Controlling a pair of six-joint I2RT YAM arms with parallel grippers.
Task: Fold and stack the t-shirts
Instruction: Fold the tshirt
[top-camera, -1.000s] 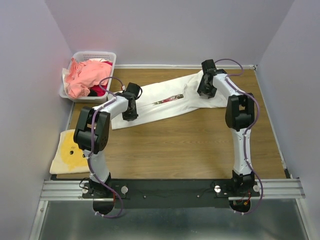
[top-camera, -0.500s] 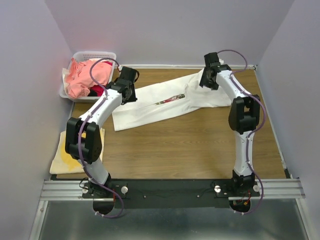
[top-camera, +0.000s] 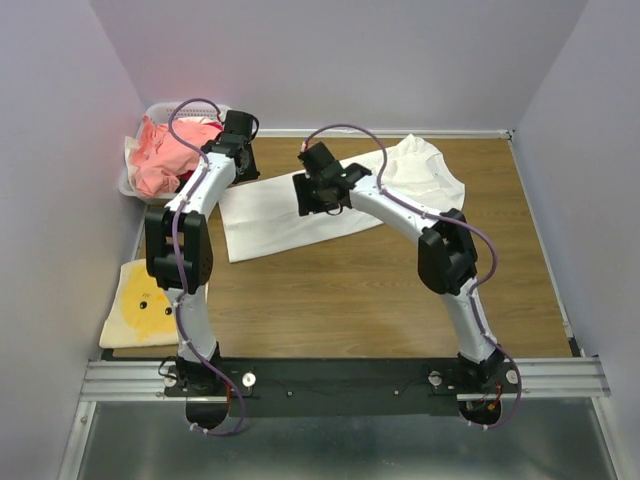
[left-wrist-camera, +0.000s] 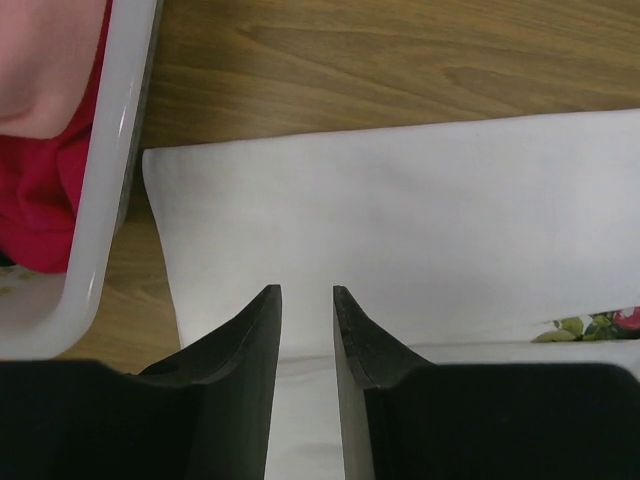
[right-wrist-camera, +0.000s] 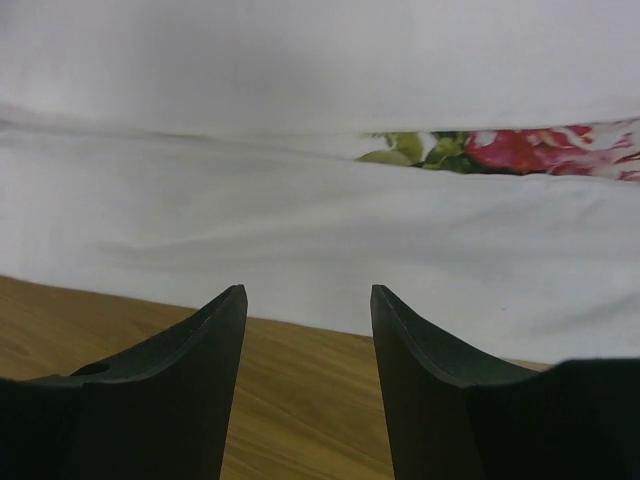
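White floral-print cotton t-shirt (top-camera: 270, 215) is lying folded into a long strip across the far wooden table (top-camera: 350, 290), with cross-folds pending. Salmon and red t-shirts (top-camera: 165, 150) are waiting in the white plastic lattice basket (top-camera: 190, 106). Left hand (left-wrist-camera: 305, 292) is hovering narrowly parted, seemingly empty. Right hand (right-wrist-camera: 308, 290) is gaping wide, holding nothing.

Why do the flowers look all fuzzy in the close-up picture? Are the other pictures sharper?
Right wrist view: the flower print on the white t-shirt is soft but the dark jaws are sharp, likely because the hand is moving fast. Left wrist view: crisper, the wood grain of the table shows clearly. Top view: even light, faint shadows, no glare.
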